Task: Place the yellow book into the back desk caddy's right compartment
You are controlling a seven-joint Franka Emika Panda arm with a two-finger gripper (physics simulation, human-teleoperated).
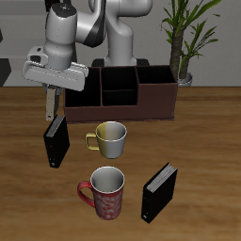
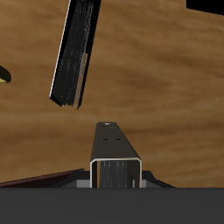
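My gripper [image 1: 51, 92] hangs tilted in front of the left end of the back desk caddy [image 1: 118, 102]. It is shut on the yellow book [image 1: 51, 109], a slim light strip hanging from the hand. In the wrist view the book [image 2: 112, 142] runs straight out from the hand. It shows a dark face and a dark end with a light rim. The fingers are mostly hidden there. The right compartment [image 1: 156, 87], wide with a reddish-brown front, is at the caddy's other end, away from the gripper.
A black book [image 1: 56, 144] stands on edge just below the held book and shows in the wrist view [image 2: 74, 52]. A gold mug [image 1: 111, 139] and a red patterned mug [image 1: 106, 192] stand mid-table. Another black book [image 1: 159, 193] is near the front edge. A potted plant [image 1: 184, 42] is behind the caddy.
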